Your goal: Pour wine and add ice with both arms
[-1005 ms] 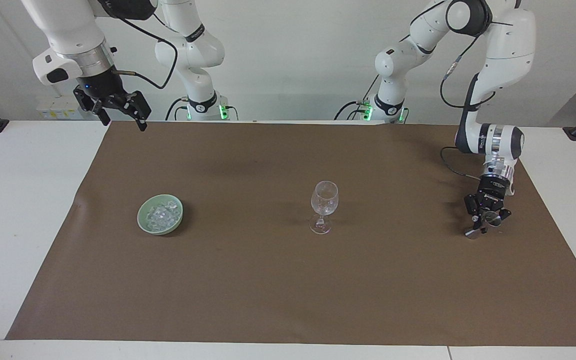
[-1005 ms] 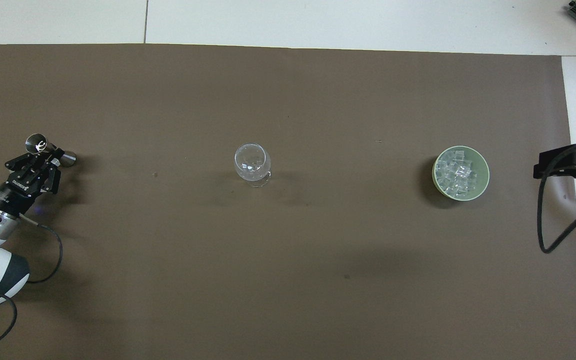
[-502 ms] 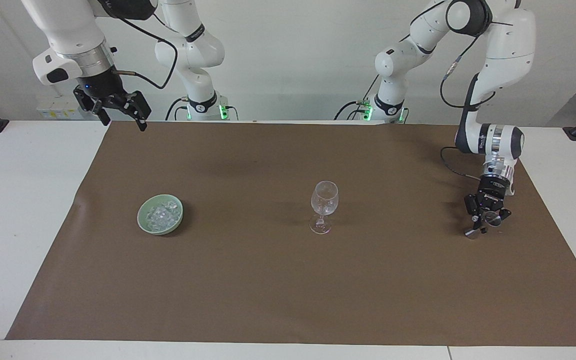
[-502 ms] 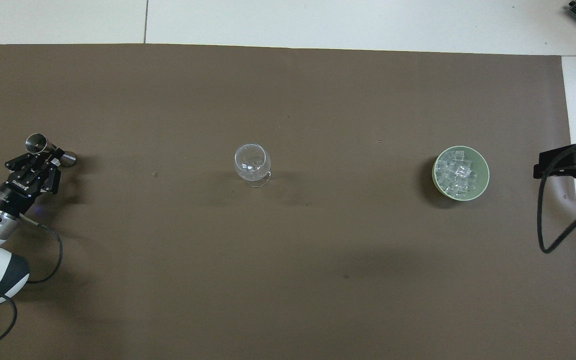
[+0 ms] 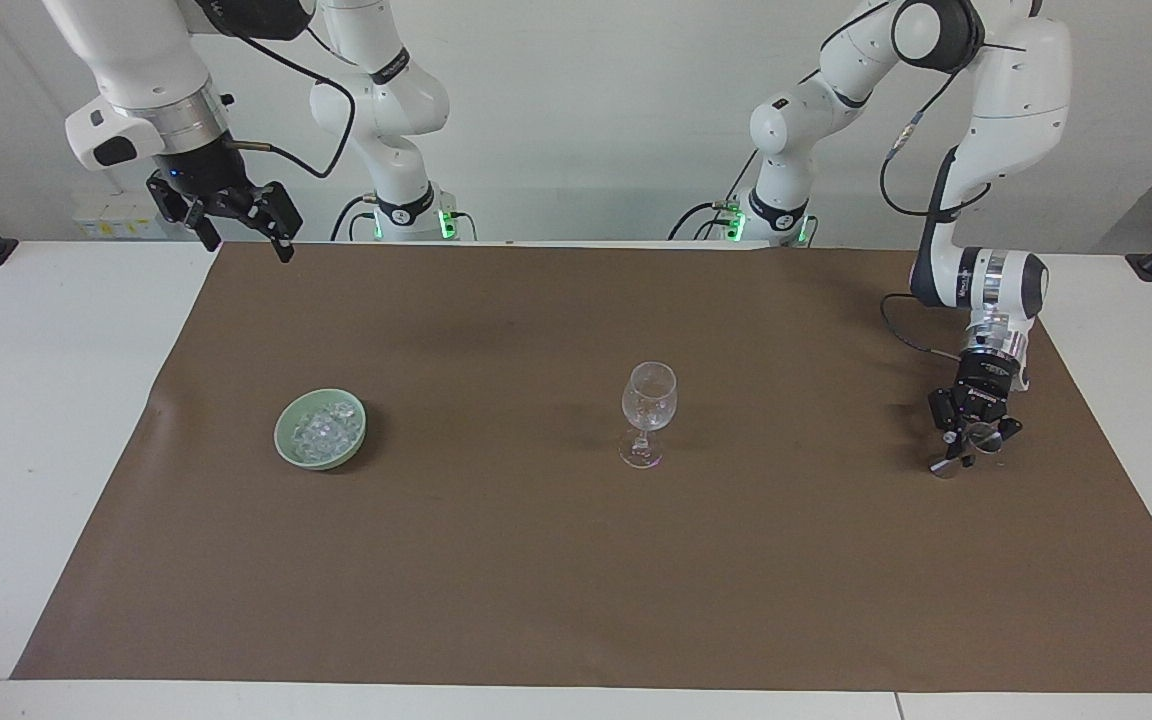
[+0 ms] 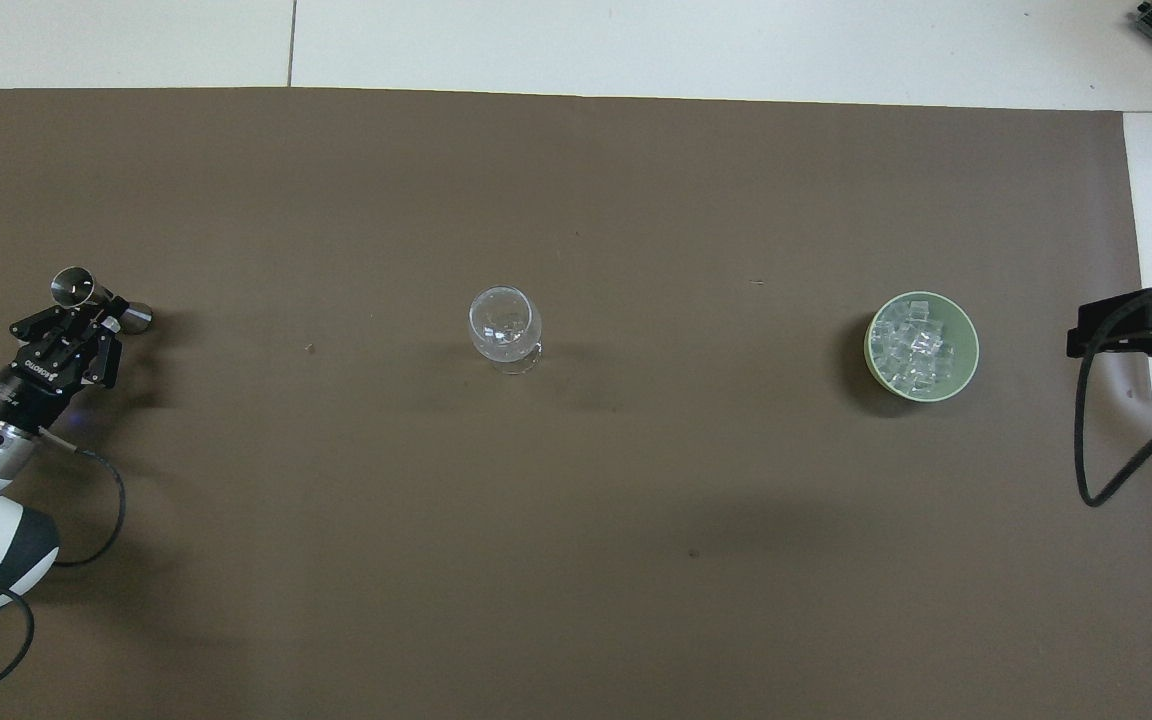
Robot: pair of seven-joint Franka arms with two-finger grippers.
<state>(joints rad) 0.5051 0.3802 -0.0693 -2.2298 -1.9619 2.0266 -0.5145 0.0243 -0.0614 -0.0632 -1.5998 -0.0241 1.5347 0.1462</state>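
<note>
Little has changed over the last 1 second: all 4 players sit where they were, so the work reads as paused between steps. The right gripper point(image 5: 247, 248) still hangs high over the right side of the brown mat point(image 5: 576, 580) at the right arm's end, its 2 fingers spread wide and holding nothing; that arm waits. Below it, the green bowl point(image 5: 286, 432) keeps its heap of ice point(image 5: 324, 432) untouched. The wine glass point(image 5: 648, 405) stands upright mid-mat, well apart from the bowl; whether anything is in it I cannot tell. At the left arm's end, the left gripper point(image 5: 966, 447) stays low over the mat, fingers pinched on the waist of a small metal measuring cup point(image 5: 944, 465), tilted, its lower end at or just above the mat. My judgement: the grasp is settled and pouring has not begun, so carrying the cup to the glass comes next, and the ice after it.
</note>
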